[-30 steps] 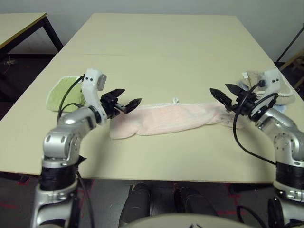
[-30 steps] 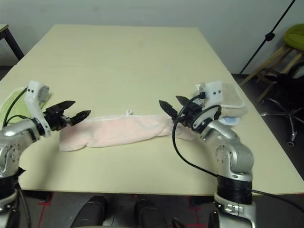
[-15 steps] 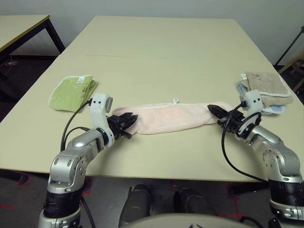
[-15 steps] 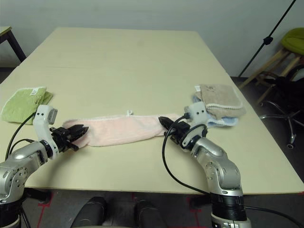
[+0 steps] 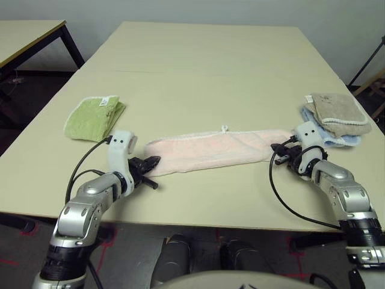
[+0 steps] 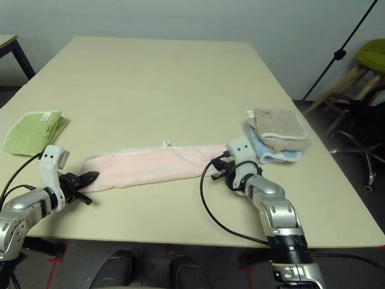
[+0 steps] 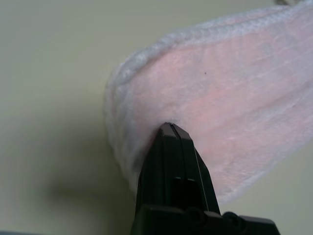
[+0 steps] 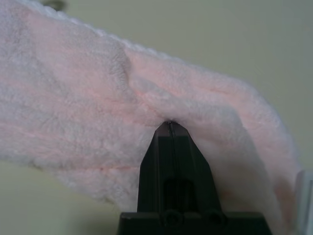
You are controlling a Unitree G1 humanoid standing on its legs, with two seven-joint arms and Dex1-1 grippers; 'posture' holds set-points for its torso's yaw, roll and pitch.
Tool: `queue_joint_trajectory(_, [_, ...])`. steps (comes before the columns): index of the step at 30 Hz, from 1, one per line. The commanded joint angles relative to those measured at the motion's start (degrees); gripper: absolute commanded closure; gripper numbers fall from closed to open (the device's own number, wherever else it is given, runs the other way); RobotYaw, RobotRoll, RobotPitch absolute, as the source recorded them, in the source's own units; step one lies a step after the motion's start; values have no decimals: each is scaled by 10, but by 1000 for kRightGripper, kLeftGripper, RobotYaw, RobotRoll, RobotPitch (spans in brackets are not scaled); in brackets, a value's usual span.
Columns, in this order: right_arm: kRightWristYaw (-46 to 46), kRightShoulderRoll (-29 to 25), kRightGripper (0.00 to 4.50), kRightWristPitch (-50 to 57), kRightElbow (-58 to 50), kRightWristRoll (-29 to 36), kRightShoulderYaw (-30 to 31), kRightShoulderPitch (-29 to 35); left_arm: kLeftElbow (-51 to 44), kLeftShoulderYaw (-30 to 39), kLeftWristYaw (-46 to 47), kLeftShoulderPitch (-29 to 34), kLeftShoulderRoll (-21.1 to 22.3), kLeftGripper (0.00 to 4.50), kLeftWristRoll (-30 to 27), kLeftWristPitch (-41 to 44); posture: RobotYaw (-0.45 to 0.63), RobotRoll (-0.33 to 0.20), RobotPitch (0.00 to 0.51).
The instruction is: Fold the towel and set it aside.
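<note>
The pale pink towel lies near the table's front edge as a long narrow strip running left to right. A small white loop sticks out at the middle of its far edge. My left gripper sits low on the table at the strip's left end, shut on the towel, its fingertips pinching the rounded end. My right gripper is at the strip's right end, also shut on the towel, with the cloth bunched around its tips.
A small folded green towel lies at the table's left side. A beige cloth rests on a blue one at the right edge, close behind my right wrist. A second table stands far left, a stool far right.
Both grippers were open and raised over the towel's ends a second ago. They came down to the table and shut on the two ends. The head camera also shifted.
</note>
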Motion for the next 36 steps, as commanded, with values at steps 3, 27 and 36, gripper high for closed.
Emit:
queue_joint_trajectory(3, [32, -20, 4500, -36, 35, -3, -10, -15, 63, -17, -14, -26, 13, 4483, 30, -42, 125, 0, 69])
queue_joint_trajectory(27, [69, -39, 4500, -79, 127, 19, -48, -72, 301, -22, -85, -170, 49, 4483, 89, -187, 108, 0, 65])
queue_joint_trajectory(36, [-51, 2, 3137, 267, -90, 269, -229, -69, 183, 35, -193, -178, 52, 2839, -35, -186, 114, 0, 86])
